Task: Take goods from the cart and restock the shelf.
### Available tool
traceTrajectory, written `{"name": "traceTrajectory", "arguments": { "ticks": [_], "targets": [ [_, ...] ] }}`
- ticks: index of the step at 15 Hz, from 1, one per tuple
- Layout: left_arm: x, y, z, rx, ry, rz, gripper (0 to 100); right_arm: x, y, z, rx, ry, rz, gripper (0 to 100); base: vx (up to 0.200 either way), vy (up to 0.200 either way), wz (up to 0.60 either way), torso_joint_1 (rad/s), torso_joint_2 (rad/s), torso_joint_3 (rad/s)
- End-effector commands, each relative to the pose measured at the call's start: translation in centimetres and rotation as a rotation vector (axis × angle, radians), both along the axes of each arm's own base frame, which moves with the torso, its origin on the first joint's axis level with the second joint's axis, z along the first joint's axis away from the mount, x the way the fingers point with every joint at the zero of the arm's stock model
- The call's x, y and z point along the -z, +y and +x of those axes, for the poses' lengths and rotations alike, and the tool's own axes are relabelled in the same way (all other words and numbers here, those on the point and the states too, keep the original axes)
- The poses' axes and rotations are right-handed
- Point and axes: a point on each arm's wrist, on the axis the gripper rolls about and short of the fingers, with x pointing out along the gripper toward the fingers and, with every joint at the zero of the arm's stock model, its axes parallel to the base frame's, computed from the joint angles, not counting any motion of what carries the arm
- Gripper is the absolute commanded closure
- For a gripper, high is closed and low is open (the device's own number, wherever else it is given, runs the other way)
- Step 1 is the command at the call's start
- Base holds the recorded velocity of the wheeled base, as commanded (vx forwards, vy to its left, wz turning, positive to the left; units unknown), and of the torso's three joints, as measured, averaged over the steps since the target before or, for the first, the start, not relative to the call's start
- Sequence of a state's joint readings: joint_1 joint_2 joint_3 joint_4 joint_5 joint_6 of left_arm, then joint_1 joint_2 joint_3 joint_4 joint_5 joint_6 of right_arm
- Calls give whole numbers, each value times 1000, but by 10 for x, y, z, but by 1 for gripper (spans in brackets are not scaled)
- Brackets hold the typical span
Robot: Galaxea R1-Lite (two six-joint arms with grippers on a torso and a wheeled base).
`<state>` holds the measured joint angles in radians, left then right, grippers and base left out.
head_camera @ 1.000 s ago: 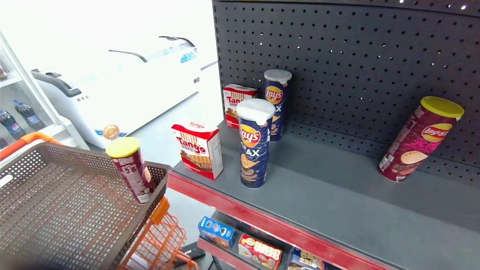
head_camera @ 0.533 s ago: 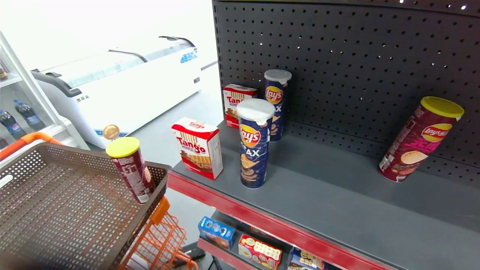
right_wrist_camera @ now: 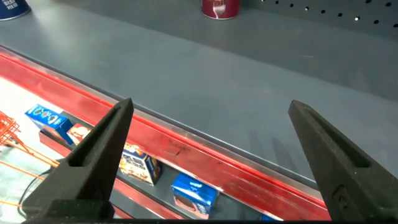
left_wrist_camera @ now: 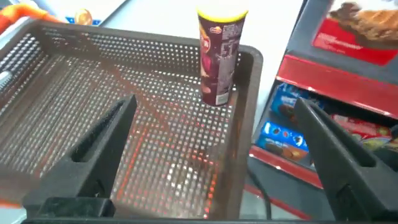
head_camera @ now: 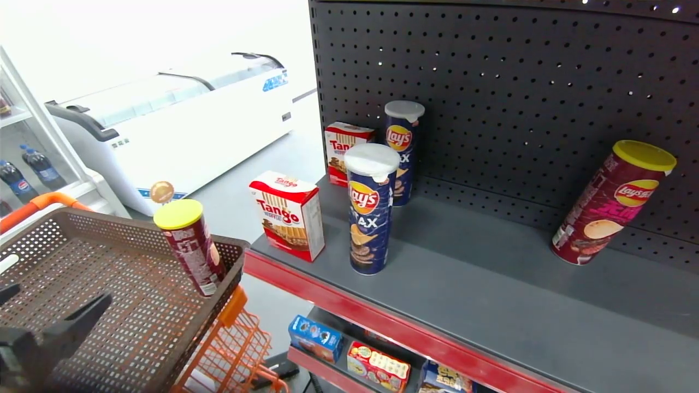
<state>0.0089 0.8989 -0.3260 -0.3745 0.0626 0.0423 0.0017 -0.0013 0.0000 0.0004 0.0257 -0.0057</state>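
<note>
Okay, head view: counting one maroon can (head_camera: 188, 245) upright in the cart basket's (head_camera: 109, 229) far right corner, left gripper (head_camera: 57, 295) spread open over the basket; two blue cans (head_camera: 371, 210) (head_camera: 403, 153), two wafer boxes (head_camera: 288, 217) (head_camera: 345, 150), one upright maroon can (head_camera: 611, 204) on the shelf (head_camera: 491, 295). Left wrist: same can, same corner. Right wrist: right gripper (right_wrist_camera: 211, 104) gaping over the shelf's front edge.

Head view: L gripper (head_camera: 57, 295) cut by bottom-L corner, body out of frame. Basket (head_camera: 109, 229) cut by L + bottom edges. Rear wafer box (head_camera: 343, 143) part hidden behind front blue can (head_camera: 370, 210), which also covers lower-L side of rear blue can (head_camera: 407, 136); lower-shelf boxes (head_camera: 349, 349) partly under red shelf lip (head_camera: 327, 297), print too small to tell. R wrist view: shelf maroon can (right_wrist_camera: 219, 7) cut by top edge, base end only; L wrist view: red box (left_wrist_camera: 357, 31) on shelf cut by top + side edges, 2 gripper fingers run off bottom edge.
</note>
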Motion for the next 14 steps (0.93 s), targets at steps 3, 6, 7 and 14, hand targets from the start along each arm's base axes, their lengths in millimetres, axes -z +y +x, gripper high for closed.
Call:
{"name": "traceTrajectory", "arguments": {
  "ticks": [3, 6, 7, 14],
  "targets": [
    [38, 3, 101, 13, 82, 52, 0, 0, 0, 0, 0, 1, 0, 0, 0, 0, 0, 0, 0, 0],
    [58, 8, 131, -7, 81, 58, 0, 0, 0, 0, 0, 1, 0, 0, 0, 0, 0, 0, 0, 0],
    [63, 8, 135, -7, 86, 60, 0, 0, 0, 0, 0, 1, 0, 0, 0, 0, 0, 0, 0, 0],
    [81, 12, 186, -21, 54, 58, 0, 0, 0, 0, 0, 1, 0, 0, 0, 0, 0, 0, 0, 0]
  ]
}}
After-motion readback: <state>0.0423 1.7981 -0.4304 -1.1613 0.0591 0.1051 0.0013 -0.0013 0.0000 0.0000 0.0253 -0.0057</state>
